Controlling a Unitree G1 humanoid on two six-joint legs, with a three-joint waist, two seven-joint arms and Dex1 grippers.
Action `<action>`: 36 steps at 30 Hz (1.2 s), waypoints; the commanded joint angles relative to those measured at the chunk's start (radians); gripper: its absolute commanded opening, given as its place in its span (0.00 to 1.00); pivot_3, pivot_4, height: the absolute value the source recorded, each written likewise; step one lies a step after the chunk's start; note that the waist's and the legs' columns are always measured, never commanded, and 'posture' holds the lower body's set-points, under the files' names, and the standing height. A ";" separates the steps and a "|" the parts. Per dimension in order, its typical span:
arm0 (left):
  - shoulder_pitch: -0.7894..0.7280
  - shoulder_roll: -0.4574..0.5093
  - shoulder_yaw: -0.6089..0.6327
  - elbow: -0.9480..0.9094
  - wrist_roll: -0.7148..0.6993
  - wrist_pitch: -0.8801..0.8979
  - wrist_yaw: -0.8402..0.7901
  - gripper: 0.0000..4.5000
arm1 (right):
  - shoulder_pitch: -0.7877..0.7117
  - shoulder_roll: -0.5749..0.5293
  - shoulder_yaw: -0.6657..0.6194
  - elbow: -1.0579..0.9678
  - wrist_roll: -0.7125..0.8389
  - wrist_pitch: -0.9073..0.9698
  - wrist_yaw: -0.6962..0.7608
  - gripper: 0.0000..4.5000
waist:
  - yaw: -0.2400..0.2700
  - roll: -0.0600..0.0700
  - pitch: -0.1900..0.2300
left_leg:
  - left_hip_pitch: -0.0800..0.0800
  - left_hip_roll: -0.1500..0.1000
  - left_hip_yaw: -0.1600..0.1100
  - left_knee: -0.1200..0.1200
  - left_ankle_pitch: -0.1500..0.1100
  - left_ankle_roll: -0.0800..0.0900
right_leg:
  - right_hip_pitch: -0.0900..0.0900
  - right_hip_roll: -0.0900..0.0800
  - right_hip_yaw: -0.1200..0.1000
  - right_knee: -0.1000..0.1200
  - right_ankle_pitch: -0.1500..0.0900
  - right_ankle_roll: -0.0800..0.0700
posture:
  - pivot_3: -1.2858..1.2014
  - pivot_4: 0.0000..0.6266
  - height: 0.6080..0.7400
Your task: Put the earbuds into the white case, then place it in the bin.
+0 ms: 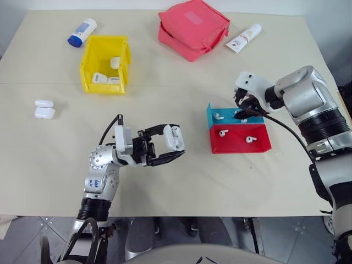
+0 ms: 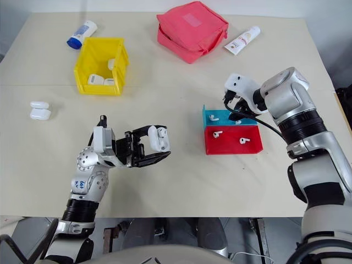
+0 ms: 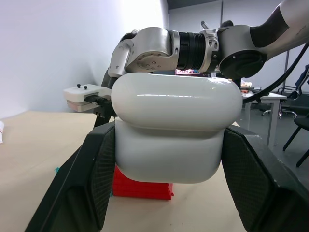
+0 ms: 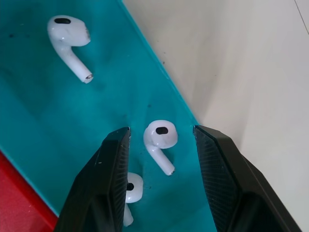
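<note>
- Nearest to us, our left gripper (image 1: 168,147) is clamped on the white case (image 1: 175,137), fingers pressed to its two sides, holding it off the table to the left of the red tray (image 1: 240,138) and facing it, so an earbud has only a short way to travel
- We judge the case lid to be wide open, going by the seam in the left wrist view, though we cannot be sure from that angle
- Our right gripper (image 4: 161,145) hangs over the teal tray (image 1: 220,113), which sits just behind the red tray, jaws partly apart and empty, straddling one of the earbuds (image 4: 160,137) lying there, ready to pinch it
- Two more earbuds rest in the red tray
- Well beyond the red tray, toward the far left, stands the bin (image 1: 104,65), already holding other white cases, waiting for ours
</note>
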 commanded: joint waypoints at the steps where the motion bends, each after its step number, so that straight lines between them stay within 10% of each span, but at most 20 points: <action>1: 0.009 0.001 -0.005 -0.048 -0.005 -0.006 0.008 0.64 | -0.020 0.009 -0.003 0.035 -0.029 -0.005 0.001 0.48 | 0.000 0.000 0.000 | 0.000 0.000 0.000 0.000 0.000 0.000 | 0.000 0.000 0.000 0.000 0.000 0.000 | 0.52 0.24 1.00; 18: 0.022 0.009 -0.005 -0.059 -0.004 -0.008 0.027 0.64 | -0.064 0.040 0.024 0.063 -0.095 0.080 0.074 0.48 | 0.000 0.000 0.000 | 0.000 0.000 0.000 0.000 0.000 0.000 | 0.000 0.000 0.000 0.000 0.000 0.000 | 0.52 0.24 1.00; 24: 0.019 0.010 -0.003 -0.054 -0.004 -0.009 0.029 0.64 | -0.055 0.055 0.005 0.056 -0.090 0.082 0.065 0.13 | 0.000 0.000 0.000 | 0.000 0.000 0.000 0.000 0.000 0.000 | 0.000 0.000 0.000 0.000 0.000 0.000 | 0.52 0.24 1.00; 29: 0.013 0.011 -0.002 -0.045 -0.005 -0.009 0.026 0.64 | -0.050 0.058 -0.017 0.035 -0.074 0.081 0.063 0.11 | 0.000 0.000 0.000 | 0.000 0.000 0.000 0.000 0.000 0.000 | 0.000 0.000 0.000 0.001 0.000 0.000 | 0.52 0.24 1.00; 36: 0.029 0.007 -0.009 -0.036 -0.005 -0.019 0.007 0.64 | 0.111 0.075 -0.352 -0.283 0.183 0.067 0.011 0.11 | 0.002 0.000 0.000 | 0.000 0.000 0.000 -0.001 0.000 0.000 | 0.000 0.000 0.000 0.001 0.000 0.000 | 0.52 0.24 1.00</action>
